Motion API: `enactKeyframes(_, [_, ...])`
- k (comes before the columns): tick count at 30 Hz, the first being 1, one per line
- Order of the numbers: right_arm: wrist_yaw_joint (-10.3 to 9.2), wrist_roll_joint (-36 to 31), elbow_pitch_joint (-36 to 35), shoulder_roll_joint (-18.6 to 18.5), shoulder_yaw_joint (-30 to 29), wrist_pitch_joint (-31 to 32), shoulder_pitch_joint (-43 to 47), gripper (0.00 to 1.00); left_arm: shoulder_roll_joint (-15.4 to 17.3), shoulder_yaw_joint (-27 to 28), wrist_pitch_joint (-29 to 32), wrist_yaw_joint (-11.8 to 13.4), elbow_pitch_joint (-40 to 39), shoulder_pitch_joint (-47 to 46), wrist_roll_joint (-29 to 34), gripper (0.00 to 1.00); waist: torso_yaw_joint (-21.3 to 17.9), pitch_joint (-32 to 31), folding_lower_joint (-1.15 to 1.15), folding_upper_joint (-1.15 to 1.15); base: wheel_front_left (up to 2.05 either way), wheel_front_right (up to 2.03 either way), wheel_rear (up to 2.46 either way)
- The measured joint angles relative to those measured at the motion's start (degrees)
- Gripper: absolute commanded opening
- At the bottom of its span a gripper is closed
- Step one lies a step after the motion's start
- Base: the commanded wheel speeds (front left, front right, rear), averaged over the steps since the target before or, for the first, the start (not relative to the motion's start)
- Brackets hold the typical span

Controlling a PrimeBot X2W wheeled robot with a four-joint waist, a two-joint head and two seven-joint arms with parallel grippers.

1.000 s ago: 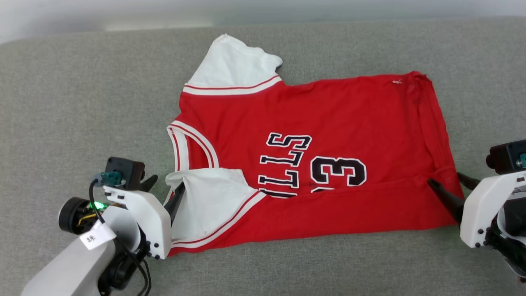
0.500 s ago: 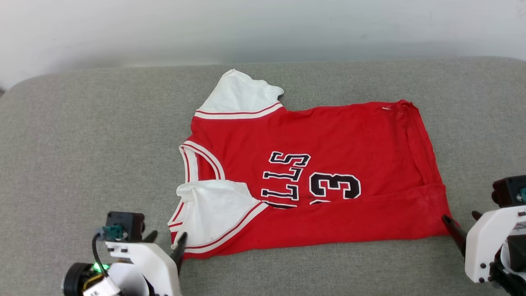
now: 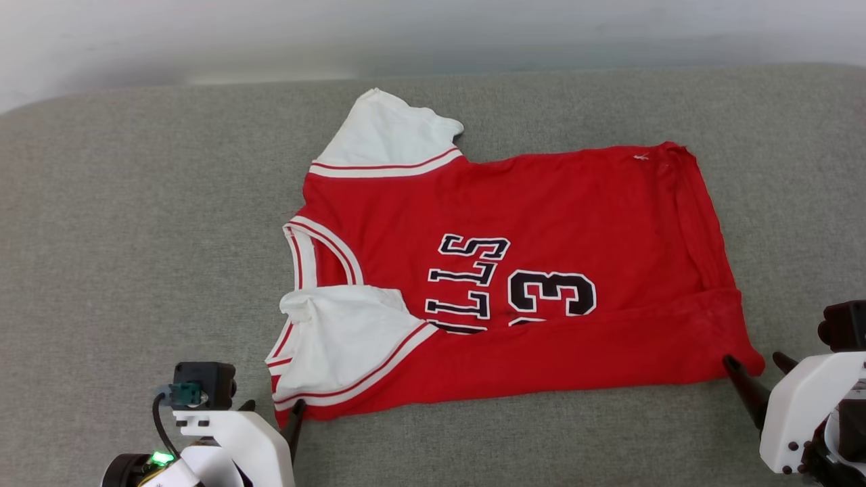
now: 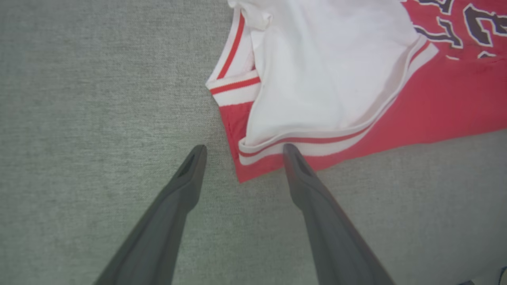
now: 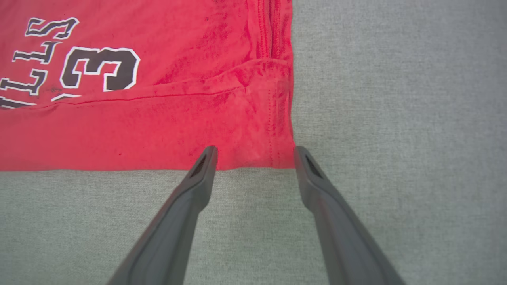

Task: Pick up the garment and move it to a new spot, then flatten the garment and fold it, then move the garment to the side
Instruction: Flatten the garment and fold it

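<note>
While left claw and right claw gape (nothing pinched), a snag could unfold the red-and-white fabric jersey.

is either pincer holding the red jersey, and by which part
Nothing is held: the left pincer and right pincer stand open at the near corners of the red white-sleeved shirt.
</note>
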Motion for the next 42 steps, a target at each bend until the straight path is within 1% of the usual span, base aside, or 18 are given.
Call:
enactKeyframes(6, [0.0,-0.15,-0.62,0.21,0.05,-0.42,-0.33,1.0,-0.13,-0.04,0.56,0.13,3.49,-1.12,0.07,1.0,-0.76,2.45,0.0,0.0,0.0,0.0,0.0])
enactKeyframes(12, [0.0,-0.15,-0.75,0.21,0.19,-0.97,-0.74,1.0,-1.4,-1.23,1.31,-3.15,7.25,-2.7,-0.99,1.0,-1.19,4.29,-0.01,0.0,0.0,0.0,0.0])
enactKeyframes(13, [0.0,-0.15,-0.73,0.16,0.18,-0.99,-0.91,1.0,-1.58,-1.49,1.56,-3.9,7.81,-3.1,-1.07,0.74,-1.2,4.43,0.0,0.0,0.0,0.0,0.0])
enactKeyframes(14, [0.0,-0.15,-0.71,0.05,0.18,-1.15,-1.09,1.0,-1.8,-1.55,1.66,-4.66,8.43,-3.36,-1.48,0.05,-1.15,4.47,0.0,0.0,0.0,0.0,0.0])
enactKeyframes(15, [0.0,-0.25,-0.73,-0.08,0.2,-1.15,-1.3,1.0,-2.05,-1.56,1.66,-5.42,8.96,-3.55,-1.75,0.0,-1.09,4.44,0.0,0.0,0.0,0.0,0.0])
enactKeyframes(19, [0.0,-1.6,-0.57,-1.6,0.21,-1.49,-1.53,1.0,-3.91,-2.33,1.1,-7.65,10.82,-4.36,-1.99,0.0,-0.65,3.64,0.0,0.0,0.0,0.0,0.0])
enactKeyframes(25, [0.0,-2.3,0.47,-2.7,0.18,-0.49,-1.6,1.0,-4.07,-2.75,-0.82,-8.22,10.01,-4.3,-1.27,0.0,0.89,1.96,0.01,0.0,0.0,0.0,0.0])
enactKeyframes(28, [0.0,-3.65,1.82,-3.39,-0.33,0.37,-1.59,1.0,-3.31,-2.66,-1.02,-7.47,6.68,-4.03,-0.53,0.0,1.93,1.49,0.01,0.0,0.0,0.0,0.0])
enactKeyframes(32, [0.0,-5.21,3.93,-3.52,-0.97,1.36,-1.82,1.0,-1.46,-2.35,-0.56,-5.83,1.2,-4.03,0.65,0.0,3.15,1.68,0.02,0.0,0.0,0.0,0.0])
enactKeyframes(35, [0.0,-5.93,5.6,-3.31,-1.53,1.82,-2.89,1.0,-0.97,-2.45,-0.14,-5.01,-2.22,-4.04,1.29,0.0,3.87,2.43,0.02,0.0,0.0,0.0,0.0])
enactKeyframes(42, [0.0,-6.19,10.17,-2.89,-1.32,2.99,-4.18,1.0,-0.51,-3.12,0.59,-4.27,-5.86,-4.45,2.46,0.0,5.55,4.72,0.01,0.0,0.0,0.0,0.0])
